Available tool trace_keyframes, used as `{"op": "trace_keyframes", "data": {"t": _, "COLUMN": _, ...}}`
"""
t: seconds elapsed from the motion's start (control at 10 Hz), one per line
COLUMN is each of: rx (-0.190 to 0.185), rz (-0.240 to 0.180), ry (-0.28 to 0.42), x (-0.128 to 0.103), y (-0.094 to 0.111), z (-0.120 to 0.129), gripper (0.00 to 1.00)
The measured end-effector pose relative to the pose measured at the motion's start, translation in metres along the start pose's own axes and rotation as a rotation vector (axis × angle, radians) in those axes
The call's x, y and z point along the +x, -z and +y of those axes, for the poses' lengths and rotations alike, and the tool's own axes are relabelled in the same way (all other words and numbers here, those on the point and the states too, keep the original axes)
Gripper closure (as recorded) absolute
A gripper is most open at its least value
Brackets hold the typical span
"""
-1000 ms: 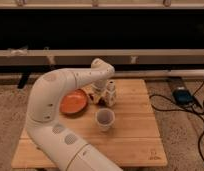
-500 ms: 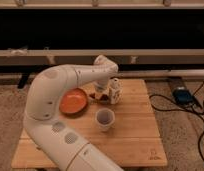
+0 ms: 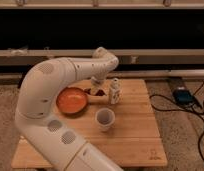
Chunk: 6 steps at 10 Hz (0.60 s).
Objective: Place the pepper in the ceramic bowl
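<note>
The pepper (image 3: 98, 92), small and dark red, sits at the tool (image 3: 97, 89), just right of the ceramic bowl (image 3: 71, 100), orange inside. Whether the tool grips it, I cannot tell. A white cup (image 3: 105, 119) stands nearer on the surface (image 3: 135, 125).

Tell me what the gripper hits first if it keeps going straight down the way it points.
The gripper points down, just right of the ceramic bowl. Straight below it lies the pepper, so it likely meets that first, then the table. Depth is unclear.

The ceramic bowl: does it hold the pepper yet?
No. The ceramic bowl shows only its orange inside; the pepper sits under the tool, beside its rim.
</note>
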Motion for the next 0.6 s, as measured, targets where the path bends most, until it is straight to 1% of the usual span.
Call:
{"op": "trace_keyframes", "data": {"t": 0.2, "rx": -0.017, "rz": -0.031, "ry": 0.02, "x": -0.021, "y": -0.003, "z": 0.001, "gripper": 1.0}}
{"op": "trace_keyframes", "data": {"t": 0.3, "rx": -0.031, "rz": -0.048, "ry": 0.038, "x": -0.038, "y": -0.008, "z": 0.003, "gripper": 1.0}}
{"op": "trace_keyframes", "data": {"t": 0.5, "rx": -0.053, "rz": -0.065, "ry": 0.076, "x": -0.065, "y": -0.014, "z": 0.013, "gripper": 1.0}}
{"op": "trace_keyframes", "data": {"t": 0.6, "rx": -0.065, "rz": -0.07, "ry": 0.109, "x": -0.078, "y": -0.017, "z": 0.022, "gripper": 0.96}}
